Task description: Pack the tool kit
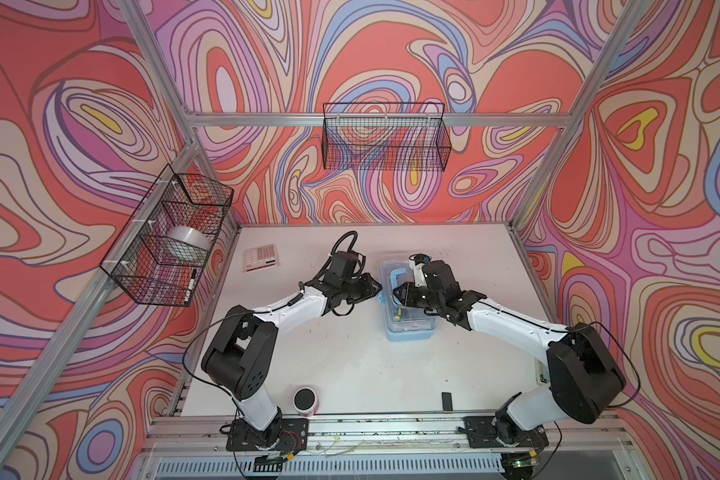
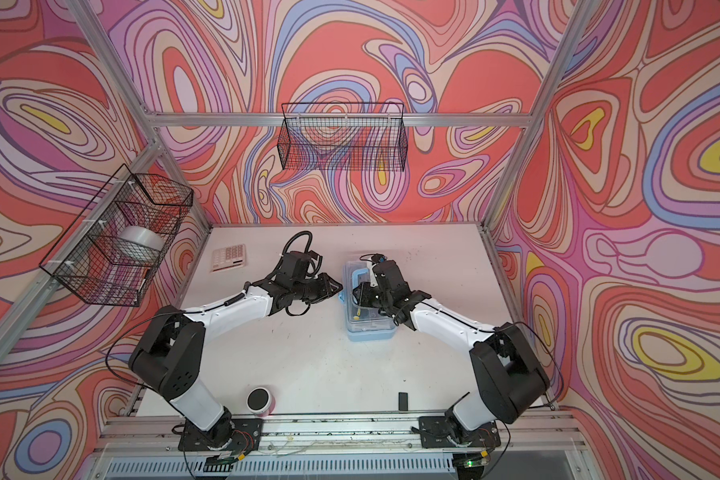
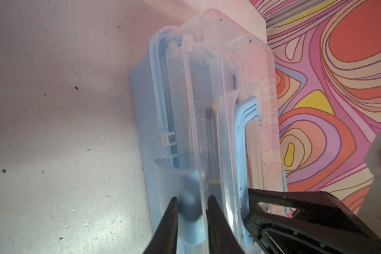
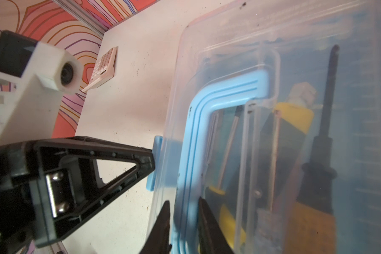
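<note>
The tool kit case (image 1: 412,328) (image 2: 371,328) is light blue and lies on the white table in both top views, its clear lid (image 4: 295,44) down. Through the lid I see a yellow-black utility knife (image 4: 295,116) and a dark screwdriver (image 4: 326,132). At the case's left side my left gripper (image 1: 379,291) (image 3: 190,198) is part open at the blue latch (image 3: 189,211) (image 4: 155,154). Reaching over the case from the right, my right gripper (image 1: 393,291) (image 4: 184,201) is shut on the blue handle (image 4: 207,99) (image 3: 246,114) on top of the lid.
A pink-white calculator (image 1: 260,257) (image 4: 103,66) lies at the back left of the table. A cup (image 1: 305,401) and a small black object (image 1: 446,401) stand near the front edge. Wire baskets hang on the left wall (image 1: 167,237) and the back wall (image 1: 385,137).
</note>
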Robot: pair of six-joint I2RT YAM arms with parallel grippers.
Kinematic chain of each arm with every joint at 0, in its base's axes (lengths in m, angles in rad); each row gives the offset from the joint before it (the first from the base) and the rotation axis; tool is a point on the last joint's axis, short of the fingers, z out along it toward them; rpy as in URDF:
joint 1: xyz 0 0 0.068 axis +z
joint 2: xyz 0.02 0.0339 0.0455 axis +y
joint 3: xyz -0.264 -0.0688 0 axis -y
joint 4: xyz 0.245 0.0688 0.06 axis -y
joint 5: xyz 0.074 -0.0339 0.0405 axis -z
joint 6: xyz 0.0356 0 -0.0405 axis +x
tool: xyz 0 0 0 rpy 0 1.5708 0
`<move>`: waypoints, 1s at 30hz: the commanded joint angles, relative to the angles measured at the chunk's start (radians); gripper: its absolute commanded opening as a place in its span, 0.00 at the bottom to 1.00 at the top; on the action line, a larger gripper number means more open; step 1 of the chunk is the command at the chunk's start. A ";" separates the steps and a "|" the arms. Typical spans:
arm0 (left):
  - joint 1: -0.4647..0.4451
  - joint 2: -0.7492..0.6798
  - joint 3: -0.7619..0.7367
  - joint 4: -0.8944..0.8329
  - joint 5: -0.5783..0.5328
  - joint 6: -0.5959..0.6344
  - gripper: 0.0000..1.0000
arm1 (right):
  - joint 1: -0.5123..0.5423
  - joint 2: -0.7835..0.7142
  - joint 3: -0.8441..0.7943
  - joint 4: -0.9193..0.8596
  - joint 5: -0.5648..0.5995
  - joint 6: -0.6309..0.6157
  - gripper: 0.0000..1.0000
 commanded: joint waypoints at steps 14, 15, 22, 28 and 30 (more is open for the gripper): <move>-0.003 0.068 -0.016 0.058 0.027 -0.026 0.19 | 0.001 0.077 -0.017 -0.097 -0.040 0.000 0.17; -0.006 0.070 -0.019 0.065 0.028 -0.029 0.20 | 0.001 0.081 -0.014 -0.096 -0.042 -0.002 0.17; -0.015 0.097 -0.018 0.100 0.049 -0.049 0.19 | -0.001 0.097 -0.005 -0.097 -0.048 -0.003 0.16; -0.024 0.100 -0.045 0.146 0.063 -0.073 0.20 | -0.011 0.062 -0.016 -0.082 -0.060 0.009 0.15; -0.026 0.087 -0.076 0.168 0.056 -0.079 0.23 | -0.013 0.027 -0.010 -0.096 -0.056 0.009 0.17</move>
